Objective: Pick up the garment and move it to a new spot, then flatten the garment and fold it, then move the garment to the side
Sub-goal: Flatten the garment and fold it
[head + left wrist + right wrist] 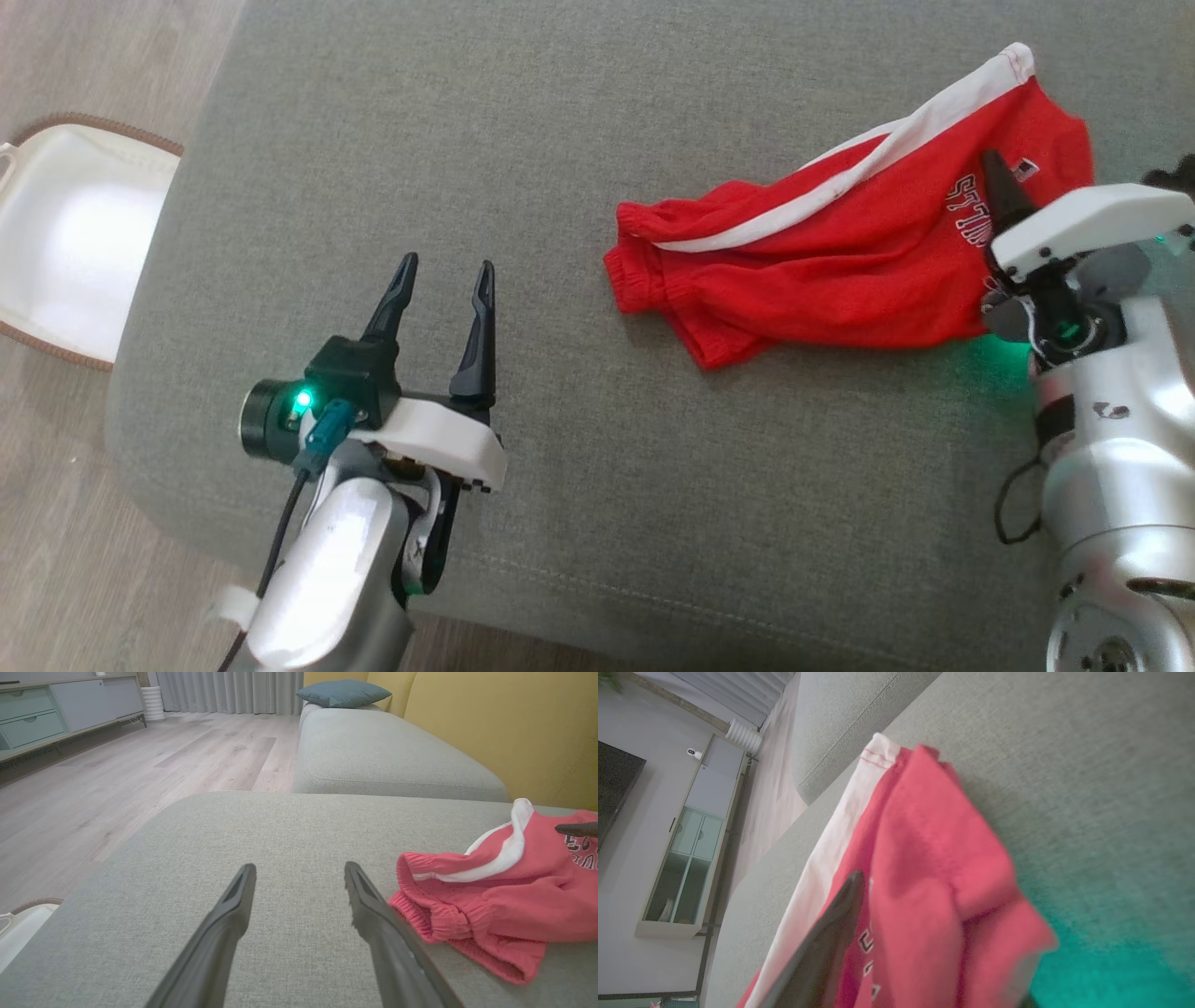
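Jaws of the left gripper point(446, 280) spread wide, empty, touching nothing, poised over bare fabric of the grey cushion point(653, 523) near its left edge, fingers pointing toward the far side. Just to the right of those fingers in the left wrist view, close but apart, the gathered elastic hem of the red garment point(822, 271). On the right gripper point(1004, 201), one dark finger point(817, 952) laid across the garment's printed face beside the white stripe point(840, 177). Other finger buried behind a raised fold of red cloth, so cloth between the jaws. The gap stands wide, the fold merely straddled, not pinched. Cannot tell whether the jaws are moving. Garment crumpled on the cushion's right half, toward the far right corner, waistband end pointing at the middle, stripe running slantwise to the far tip. Dark lettering point(966, 201) partly covered by the finger and the gripper's white housing, unreadable. Green lamp glow on the cushion at the garment's near right end. Right arm cut off by the picture's right border. Off the cushion's left edge, on the wooden floor point(56, 523), a white object with a brown rim point(75, 233), cropped at the border, hard to identify. Beyond the far edge in the left wrist view, a second grey seat point(387, 756) with a blue pillow point(343, 693), against a yellow backrest point(490, 732).
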Controlling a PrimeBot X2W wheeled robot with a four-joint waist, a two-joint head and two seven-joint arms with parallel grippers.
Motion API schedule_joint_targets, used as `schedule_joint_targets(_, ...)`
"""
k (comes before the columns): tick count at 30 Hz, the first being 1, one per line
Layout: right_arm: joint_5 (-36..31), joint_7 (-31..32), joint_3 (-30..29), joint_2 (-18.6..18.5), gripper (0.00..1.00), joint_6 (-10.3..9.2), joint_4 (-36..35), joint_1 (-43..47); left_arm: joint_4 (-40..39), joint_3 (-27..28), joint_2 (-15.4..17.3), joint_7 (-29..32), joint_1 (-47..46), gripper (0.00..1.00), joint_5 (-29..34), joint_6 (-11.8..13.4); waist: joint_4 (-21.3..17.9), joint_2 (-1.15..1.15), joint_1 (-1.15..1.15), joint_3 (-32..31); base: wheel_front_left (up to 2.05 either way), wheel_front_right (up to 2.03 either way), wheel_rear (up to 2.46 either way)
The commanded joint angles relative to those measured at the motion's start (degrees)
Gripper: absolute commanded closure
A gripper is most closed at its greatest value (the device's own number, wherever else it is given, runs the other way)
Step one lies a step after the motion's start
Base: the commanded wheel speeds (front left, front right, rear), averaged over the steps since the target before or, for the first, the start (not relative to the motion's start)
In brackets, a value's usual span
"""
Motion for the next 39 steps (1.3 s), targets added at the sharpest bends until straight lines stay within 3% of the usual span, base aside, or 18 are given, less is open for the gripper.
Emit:
schedule_joint_targets(1,0.63,-0.16,2.12,1.26,1.00,0.37,-0.81,-1.04,-1.28,2.11,0.45,-0.69,-2.10,0.00,0.40,-0.39,-0.19,0.00,0.00,-0.28,0.00,0.00,0.00)
schedule_joint_targets(17,6.21,-13.62,-0.67,1.53,1.00,0.37,-2.39,7.90,0.28,3.21,0.32,-0.69,0.02,0.00,0.32,-1.09,-6.81,0.00,0.00,-6.18,0.00,0.00,0.00)
schedule_joint_targets(23,10.56,-17.37,3.50,1.55,1.00,0.37,-2.25,12.97,0.23,3.98,0.60,-0.69,2.01,0.00,0.16,-1.05,-9.11,0.00,0.00,-8.57,0.00,0.00,0.00)
schedule_joint_targets(33,14.82,-22.84,6.18,1.56,1.00,0.37,3.54,12.61,0.05,3.73,0.28,-0.69,3.84,0.00,0.11,-1.33,-8.74,0.00,0.00,-10.15,0.00,0.00,0.00)
schedule_joint_targets(39,18.63,-24.64,12.31,1.56,1.00,0.37,1.03,11.71,0.07,4.05,0.65,-0.69,4.86,0.00,-0.05,-1.32,-8.08,0.00,0.00,-10.94,0.00,0.00,0.00)
